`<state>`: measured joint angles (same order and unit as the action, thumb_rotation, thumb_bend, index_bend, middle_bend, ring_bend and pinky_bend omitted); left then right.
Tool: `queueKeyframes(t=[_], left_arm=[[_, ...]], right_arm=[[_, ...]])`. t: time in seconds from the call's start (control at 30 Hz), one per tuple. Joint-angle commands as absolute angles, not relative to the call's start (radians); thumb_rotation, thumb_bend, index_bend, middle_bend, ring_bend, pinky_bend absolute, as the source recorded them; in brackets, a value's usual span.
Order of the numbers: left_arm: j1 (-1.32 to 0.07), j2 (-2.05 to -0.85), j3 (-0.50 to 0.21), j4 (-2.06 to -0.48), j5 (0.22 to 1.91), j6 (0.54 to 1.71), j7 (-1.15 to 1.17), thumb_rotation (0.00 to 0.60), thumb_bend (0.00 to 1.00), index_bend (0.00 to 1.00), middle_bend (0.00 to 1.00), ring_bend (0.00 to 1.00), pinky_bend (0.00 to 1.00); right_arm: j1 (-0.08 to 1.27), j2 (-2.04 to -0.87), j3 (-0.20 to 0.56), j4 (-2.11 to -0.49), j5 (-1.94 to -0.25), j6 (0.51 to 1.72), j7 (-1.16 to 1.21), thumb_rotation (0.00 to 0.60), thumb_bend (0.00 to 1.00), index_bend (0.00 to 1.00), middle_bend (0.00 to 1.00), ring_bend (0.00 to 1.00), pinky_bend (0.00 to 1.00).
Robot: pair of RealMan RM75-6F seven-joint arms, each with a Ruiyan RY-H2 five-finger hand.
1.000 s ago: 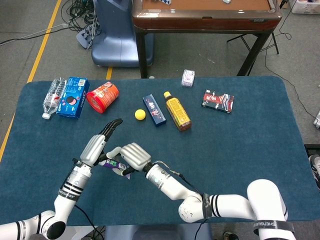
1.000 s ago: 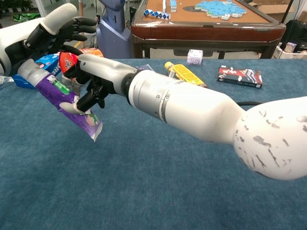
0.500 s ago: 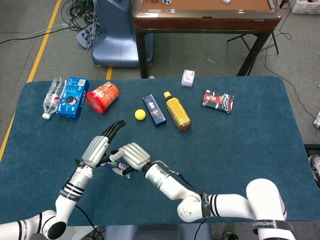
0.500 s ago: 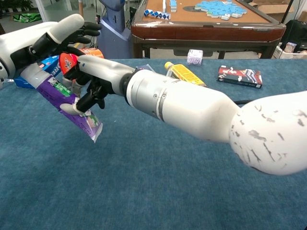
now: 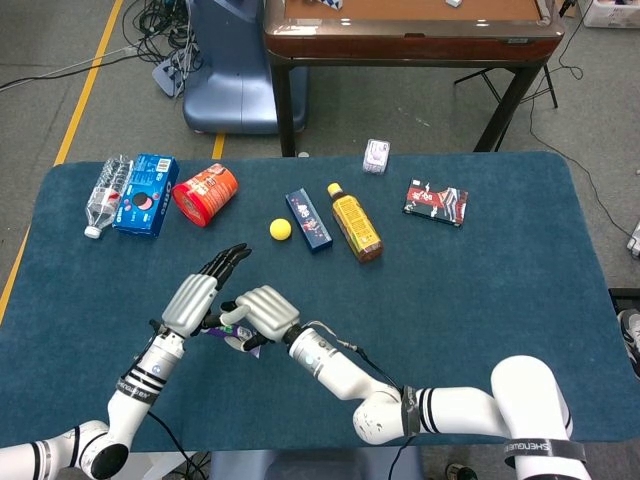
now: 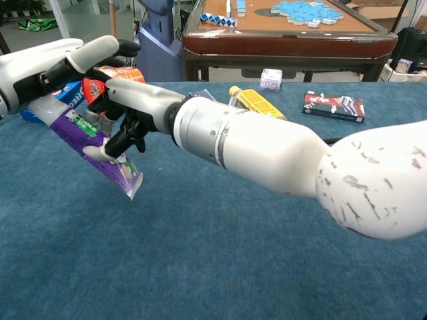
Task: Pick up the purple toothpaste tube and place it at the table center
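Blue felt-topped table [image 5: 480, 300] on a grey floor, with a wooden games table [image 5: 410, 25] behind it.

Near the front left of the felt, lifted clear of it: the purple toothpaste tube [image 6: 100, 150], tilted, cap end up toward the left, flat crimped tail hanging down to the right. Barely differs in pose from a second ago. Pinched around its middle by the right hand [image 6: 130, 107], pale grey fingertips folded onto the purple body and thumb across its near side.

Just above the cap end, the left hand [image 6: 63, 67], fingers stretched out and apart, wrapped around nothing that shows. Has barely moved over the last second, still lying close over the right hand's knuckles; seen from the head camera as pale knuckles with black fingers fanned forward, touching or nearly touching the right hand. Cannot tell whether the left palm rests on the cap.

Reads as a hand-over nearly finished: weight apparently on the right hand alone, pick-up done, placing not yet begun. Leaves a carry rightward and forward to the bare middle of the felt, then a set-down.

Further out, along the far edge and well apart from the tube: a crushed water bottle [image 5: 105, 195], a blue packet [image 5: 146, 194], a red canister [image 5: 205, 193], a yellow ball [image 5: 280, 229], a small blue box [image 5: 308, 219], an amber bottle [image 5: 355, 222], a dark packet [image 5: 436, 201].
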<state>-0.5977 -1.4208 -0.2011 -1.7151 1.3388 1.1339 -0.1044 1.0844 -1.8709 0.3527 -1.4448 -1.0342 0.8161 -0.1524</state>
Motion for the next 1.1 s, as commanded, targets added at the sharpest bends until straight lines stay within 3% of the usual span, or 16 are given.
queueKeyframes(t=[0.03, 0.53, 0.8, 1.1], left_arm=[[-0.599, -1.418, -0.199, -1.715, 1.34, 1.132, -0.097, 0.0, 0.0, 0.0, 0.0, 0.0, 0.1], [-0.602, -1.405, -0.198, -1.732, 1.322, 1.122, -0.069, 0.0, 0.0, 0.0, 0.0, 0.0, 0.1], [-0.593, -1.39, -0.208, -1.745, 1.327, 1.14, -0.096, 0.0, 0.0, 0.0, 0.0, 0.0, 0.1], [-0.567, -1.319, -0.226, -1.793, 1.32, 1.155, -0.18, 0.0, 0.0, 0.0, 0.0, 0.0, 0.1]], right_arm=[[1.087, -1.868, 0.352, -1.448, -1.028, 0.813, -0.158, 0.6, 0.84, 1.0, 0.94, 0.8, 0.6], [1.098, -1.859, 0.348, -1.46, -0.997, 0.812, -0.184, 0.6, 0.84, 1.0, 0.94, 0.8, 0.6], [1.08, -1.842, 0.309, -1.458, -1.017, 0.805, -0.177, 0.6, 0.84, 1.0, 0.94, 0.8, 0.6], [1.103, -1.68, 0.254, -1.514, -0.973, 0.673, -0.246, 0.6, 0.84, 1.0, 0.94, 0.8, 0.6]])
